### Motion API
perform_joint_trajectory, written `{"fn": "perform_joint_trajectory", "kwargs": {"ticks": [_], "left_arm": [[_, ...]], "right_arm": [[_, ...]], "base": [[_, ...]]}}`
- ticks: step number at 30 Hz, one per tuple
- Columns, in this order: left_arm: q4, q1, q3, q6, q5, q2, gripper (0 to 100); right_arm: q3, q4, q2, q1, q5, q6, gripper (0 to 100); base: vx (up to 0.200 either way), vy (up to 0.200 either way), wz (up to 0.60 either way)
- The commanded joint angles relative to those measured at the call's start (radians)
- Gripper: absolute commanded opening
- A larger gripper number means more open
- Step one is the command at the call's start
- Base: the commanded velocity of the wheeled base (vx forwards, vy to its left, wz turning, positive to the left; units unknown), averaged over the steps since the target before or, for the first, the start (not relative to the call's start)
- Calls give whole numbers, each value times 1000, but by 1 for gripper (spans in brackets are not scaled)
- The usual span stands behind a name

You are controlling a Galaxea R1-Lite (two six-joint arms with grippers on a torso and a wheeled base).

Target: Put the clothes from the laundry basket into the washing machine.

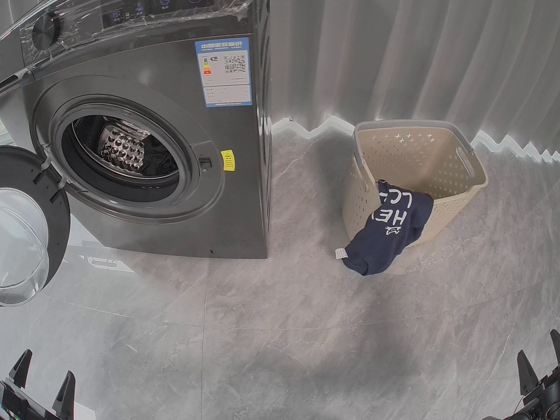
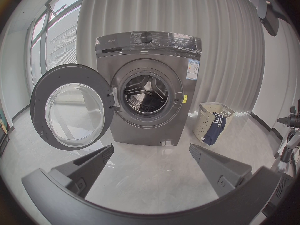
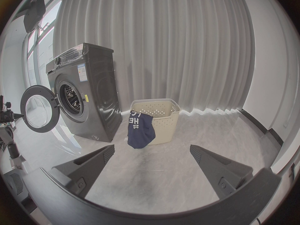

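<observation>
A dark grey washing machine (image 1: 175,88) stands on the left with its round door (image 1: 26,228) swung open. Dark laundry (image 2: 150,103) lies inside its drum (image 1: 125,153). A beige laundry basket (image 1: 417,173) stands on the floor to the right of the machine. A navy garment with white lettering (image 1: 388,228) hangs over the basket's front rim, its end touching the floor. My left gripper (image 2: 151,150) is open and empty, low at the front left, facing the drum. My right gripper (image 3: 151,150) is open and empty at the front right, facing the basket (image 3: 159,119).
Grey tiled floor (image 1: 303,333) lies open between me, the machine and the basket. White curtains (image 1: 420,48) hang behind the basket. My other arm shows at the side of each wrist view. The open door juts out into the left side.
</observation>
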Motion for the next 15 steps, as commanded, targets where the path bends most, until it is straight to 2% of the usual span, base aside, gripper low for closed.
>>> {"fn": "perform_joint_trajectory", "kwargs": {"ticks": [1,2,5,11,15], "left_arm": [[1,0,18,-2,0,-13,100],[1,0,18,-2,0,-13,100],[1,0,18,-7,0,-13,100],[1,0,18,-4,-2,-13,100],[1,-1,18,-4,-2,-13,100]], "right_arm": [[18,0,-2,0,1,0,100],[18,0,-2,0,-1,0,100],[18,1,-2,2,1,0,100],[18,0,-2,2,1,0,100],[18,0,-2,2,1,0,100]], "base": [[0,-200,0],[0,-200,0],[0,0,0],[0,0,-600],[200,0,0]]}}
